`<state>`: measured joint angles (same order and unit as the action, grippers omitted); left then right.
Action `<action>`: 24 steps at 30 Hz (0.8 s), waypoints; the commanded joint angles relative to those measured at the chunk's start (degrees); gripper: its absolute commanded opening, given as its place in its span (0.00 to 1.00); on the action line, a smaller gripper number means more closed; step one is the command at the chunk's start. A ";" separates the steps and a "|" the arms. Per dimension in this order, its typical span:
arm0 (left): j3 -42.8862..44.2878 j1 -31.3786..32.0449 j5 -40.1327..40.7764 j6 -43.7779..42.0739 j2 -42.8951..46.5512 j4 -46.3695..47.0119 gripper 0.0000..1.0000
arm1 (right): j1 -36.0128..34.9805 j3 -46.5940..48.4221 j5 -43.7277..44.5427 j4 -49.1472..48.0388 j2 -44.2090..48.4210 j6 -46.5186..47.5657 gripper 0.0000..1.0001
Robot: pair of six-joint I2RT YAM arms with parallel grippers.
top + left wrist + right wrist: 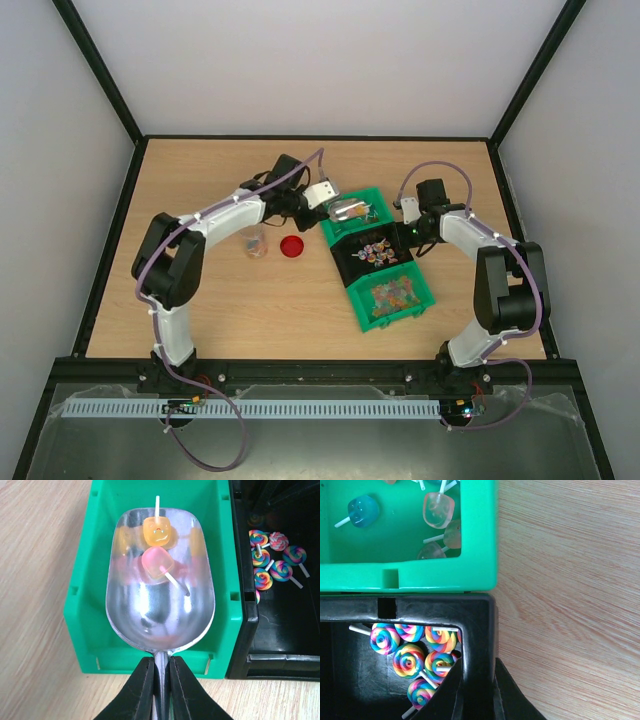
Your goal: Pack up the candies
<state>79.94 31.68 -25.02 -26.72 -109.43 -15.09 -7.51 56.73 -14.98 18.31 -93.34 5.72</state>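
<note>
Wooden tabletop (200,310), pale walls on three sides, black frame posts at the corners.

Bins: we count three in a touching row right of centre, running diagonally. They are a far green bin (80,605), a black bin (420,607) in the middle, and a near green bin (360,315).

Contents:
- The near green bin carries a layer of small mixed candies (390,292), mostly orange, pink and yellow from above.
- The black bin holds rainbow swirl lollipops (407,662), bunched in the corner next to the far green bin.
- The far green bin holds translucent sweets on sticks (439,509), one of them blue.

Left gripper (161,661): the jaws are pinched tight on the thin handle of a silver scoop (160,610). The scoop bowl sits over the far green bin and points away from the wrist. Two sweets lie in the bowl toward its far end, touching each other. One is an orange candy (157,531) with a small face on it and its stick pointing away. The other is a pink candy (156,562) with its stick angled back toward the handle.

Right gripper (477,672): it is clamped on the black bin's side wall at the corner beside the far green bin. One finger is inside the bin and one outside.

On the bare table left of the bins, a red lid (293,247) lies just beside a small clear container (253,241). We cannot tell what the container holds.
</note>
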 commanded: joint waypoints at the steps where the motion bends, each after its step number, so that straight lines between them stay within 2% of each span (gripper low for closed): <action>1: 6.68 0.70 2.80 -7.20 -2.02 -12.38 0.02 | 0.26 1.79 -3.42 -0.55 0.48 -0.79 0.01; 11: 26.97 4.11 16.88 -12.98 -10.83 -32.59 0.02 | 0.17 1.67 -3.65 -0.64 0.55 -0.65 0.01; 16: 29.71 5.06 22.26 -17.56 -11.43 -38.18 0.02 | 0.18 1.72 -4.00 -0.73 0.55 -0.71 0.01; 24: 35.12 6.11 25.02 -19.70 -15.19 -45.44 0.02 | 0.00 1.62 -4.39 -0.81 0.58 -0.54 0.01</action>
<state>111.24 36.80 -3.05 -44.10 -121.49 -54.15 -7.51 56.73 -15.33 18.24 -93.34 5.74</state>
